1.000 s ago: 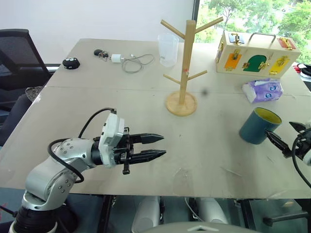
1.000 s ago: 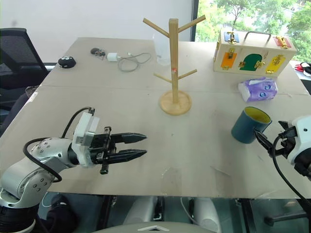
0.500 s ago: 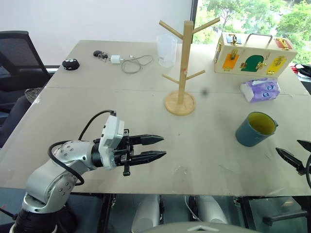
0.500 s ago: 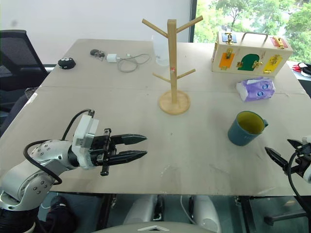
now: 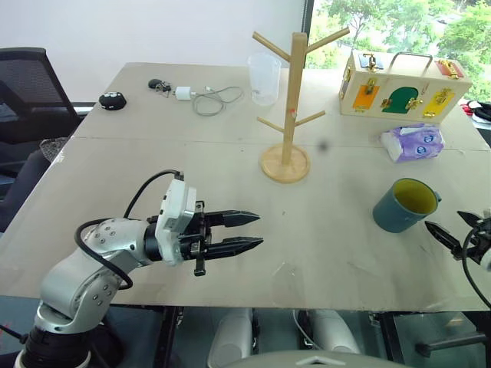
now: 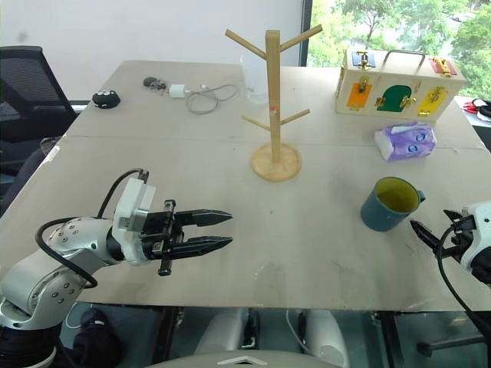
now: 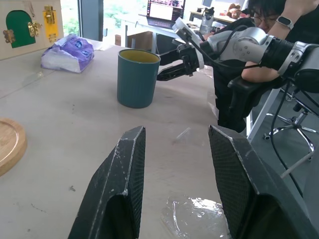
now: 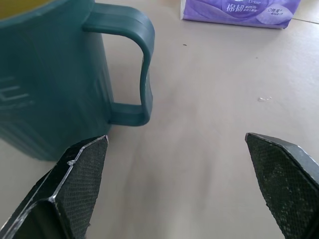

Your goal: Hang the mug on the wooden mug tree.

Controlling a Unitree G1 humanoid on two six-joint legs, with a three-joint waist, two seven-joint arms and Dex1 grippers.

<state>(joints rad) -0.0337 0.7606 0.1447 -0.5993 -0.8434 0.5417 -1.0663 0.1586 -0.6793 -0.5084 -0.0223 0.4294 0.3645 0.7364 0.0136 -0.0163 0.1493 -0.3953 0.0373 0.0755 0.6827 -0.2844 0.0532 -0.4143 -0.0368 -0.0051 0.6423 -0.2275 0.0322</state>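
Left eye view first: I have the tabletop (image 5: 115,169) spread ahead of both tools, and well beyond the left tool the wooden mug tree (image 5: 288,100) stands upright on its round base, every peg bare. Behind the tree is a clear cup (image 5: 265,77) that looks empty.

The mug (image 5: 403,204) sits upright on the tabletop just ahead of my right tool, close but apart. Its yellow inside shows nothing in it. In the right wrist view the mug's handle (image 8: 134,69) faces the tool, just beyond the wide-spread fingers (image 8: 79,169), which hold nothing. My left tool (image 5: 244,231) hangs over the tabletop far across from the mug, its fingers drawn in and empty.

I judge this the approach to the grasp, nothing lifted yet. Next I would push the right tool forward until one finger passes beside the handle, then close.
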